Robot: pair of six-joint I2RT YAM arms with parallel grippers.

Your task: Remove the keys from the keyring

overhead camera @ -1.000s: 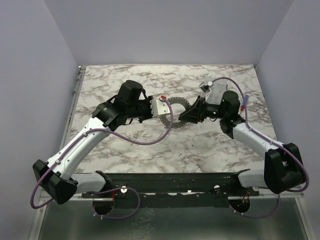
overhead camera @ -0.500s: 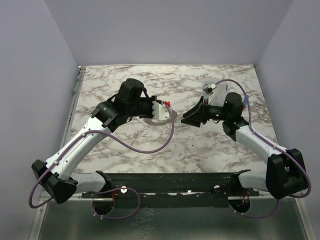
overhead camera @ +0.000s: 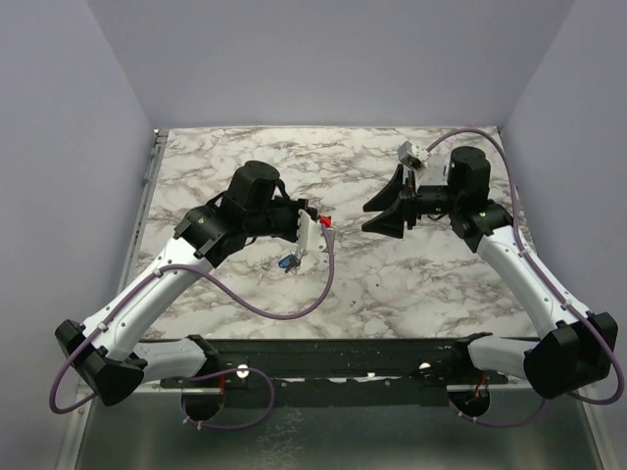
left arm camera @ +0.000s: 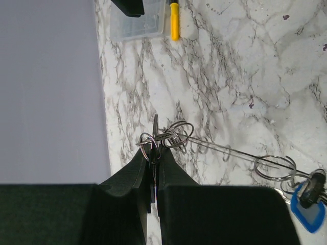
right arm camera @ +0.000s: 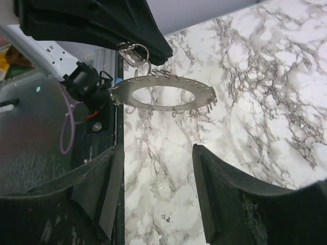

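My left gripper is shut on the rim of the keyring, the flat grey ring with a wide hole, and holds it above the marble table. In the left wrist view the keyring is edge-on, a thin line with small split rings on it. A blue-headed key and a black-headed key hang at its far end. The blue key also shows in the top view. My right gripper is open and empty, apart from the keyring, facing it.
A clear plastic compartment box and a yellow-handled tool lie at the back right of the table, behind my right arm. The table's near edge and black frame are well in front of the keyring.
My right gripper has opened wider and risen a little. My left gripper has kept the keyring and keys roughly in place.
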